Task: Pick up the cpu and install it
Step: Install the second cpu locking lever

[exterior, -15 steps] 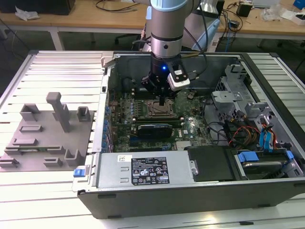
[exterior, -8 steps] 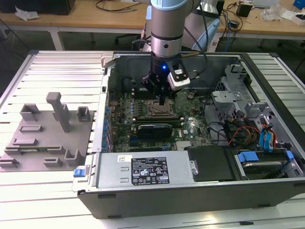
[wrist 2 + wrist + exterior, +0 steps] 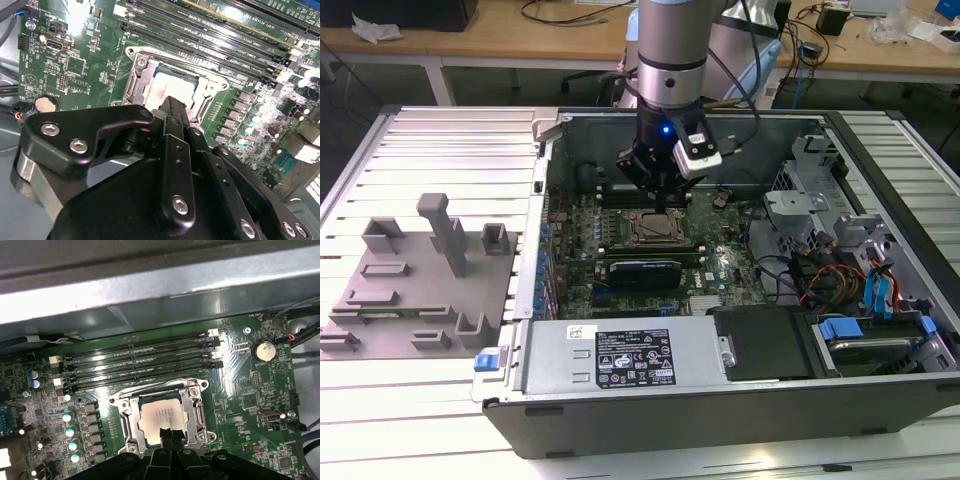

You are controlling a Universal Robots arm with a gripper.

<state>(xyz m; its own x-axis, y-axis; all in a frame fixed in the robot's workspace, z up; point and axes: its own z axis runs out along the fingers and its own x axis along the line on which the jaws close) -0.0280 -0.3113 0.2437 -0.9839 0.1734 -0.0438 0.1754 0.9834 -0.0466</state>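
The cpu (image 3: 159, 415) is a pale silver square lying flat inside the silver socket frame (image 3: 196, 411) on the green motherboard, and it shows in both wrist views (image 3: 170, 86). My gripper (image 3: 171, 434) hangs just above the cpu's near edge with its two black fingers pressed together and nothing between them. In the second wrist view the fingertips (image 3: 172, 104) cover part of the chip. From the exterior view, the gripper (image 3: 663, 203) stands straight over the socket (image 3: 655, 227) inside the open computer case.
Rows of memory slots (image 3: 135, 365) run beside the socket. The case holds a power supply (image 3: 620, 360), a black expansion card (image 3: 640, 272), a drive cage (image 3: 820, 200) and loose cables (image 3: 830, 280). A grey fixture (image 3: 410, 290) lies at the exterior view's left.
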